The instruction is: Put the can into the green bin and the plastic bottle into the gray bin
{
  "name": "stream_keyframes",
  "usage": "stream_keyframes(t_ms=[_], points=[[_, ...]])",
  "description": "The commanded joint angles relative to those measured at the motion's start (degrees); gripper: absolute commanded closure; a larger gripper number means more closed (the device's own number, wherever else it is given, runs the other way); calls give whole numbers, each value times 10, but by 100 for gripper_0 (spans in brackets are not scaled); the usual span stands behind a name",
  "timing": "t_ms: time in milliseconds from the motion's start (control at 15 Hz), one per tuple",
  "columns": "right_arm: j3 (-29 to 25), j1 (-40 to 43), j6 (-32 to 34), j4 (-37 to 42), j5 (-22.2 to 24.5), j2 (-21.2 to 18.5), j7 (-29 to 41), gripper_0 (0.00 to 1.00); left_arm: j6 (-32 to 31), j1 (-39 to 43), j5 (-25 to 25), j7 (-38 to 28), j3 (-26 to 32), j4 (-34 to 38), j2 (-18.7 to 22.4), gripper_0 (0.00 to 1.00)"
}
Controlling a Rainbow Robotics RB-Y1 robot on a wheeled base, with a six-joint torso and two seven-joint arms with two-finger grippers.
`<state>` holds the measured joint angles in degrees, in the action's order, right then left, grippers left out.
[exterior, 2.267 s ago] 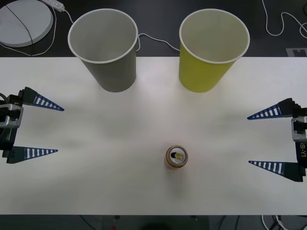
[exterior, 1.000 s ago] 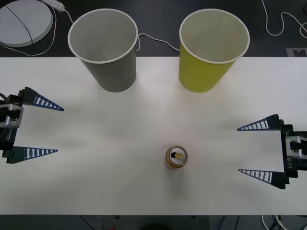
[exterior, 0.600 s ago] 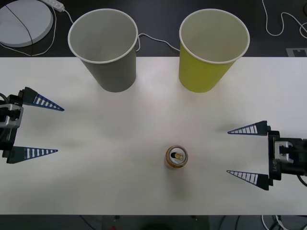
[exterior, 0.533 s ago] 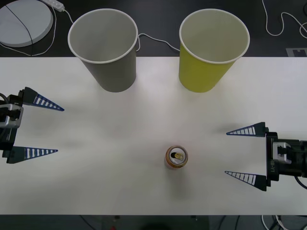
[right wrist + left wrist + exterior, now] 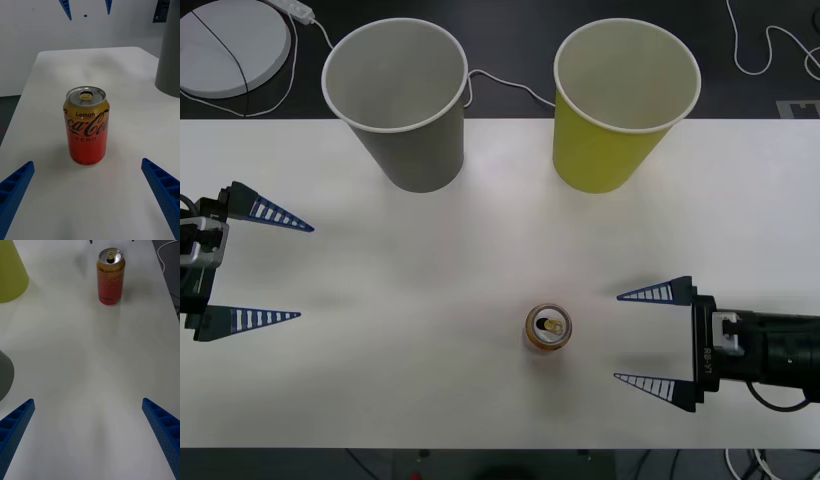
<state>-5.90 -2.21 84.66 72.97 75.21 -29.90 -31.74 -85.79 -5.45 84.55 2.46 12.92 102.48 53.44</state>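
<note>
The white table (image 5: 480, 230) spans the front view, with 2 large cups standing upright near its far edge. The gray bin (image 5: 402, 110) stands toward the robot's left and the green bin (image 5: 617, 110) toward its right, set apart from each other, both showing pale insides.

The right gripper (image 5: 640, 337) reaches in low over the table from the robot's right side, its 2 blue ribbed fingers spread wide and pointing at the can. The fingertips sit near the can but clear of it — nothing is between them. In the right wrist view the fingers (image 5: 15, 187) frame the lower corners, with the can ahead of them.

The left gripper (image 5: 275, 268) hangs at the table's left side, well apart from the can, its 2 fingers also spread with nothing held.

The can (image 5: 548, 328) stands upright on the near middle of the table, gold top and pull tab facing up — its red and gold side reads "Lemon" and "Zero" in the right wrist view (image 5: 86, 125). It sits well apart from both bins.
</note>
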Motion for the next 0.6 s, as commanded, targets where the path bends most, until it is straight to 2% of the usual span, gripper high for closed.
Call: stream_keyframes(t_ms=[67,333,600], points=[[26,-26,0,-72,-23,8,-54,0,0,0,0,0,0,0,0,0],[41,-54,-5,-129,-27,32,-94,0,0,0,0,0,0,0,0,0],[88,-61,-57,-133,-49,48,-106,0,0,0,0,0,0,0,0,0]])
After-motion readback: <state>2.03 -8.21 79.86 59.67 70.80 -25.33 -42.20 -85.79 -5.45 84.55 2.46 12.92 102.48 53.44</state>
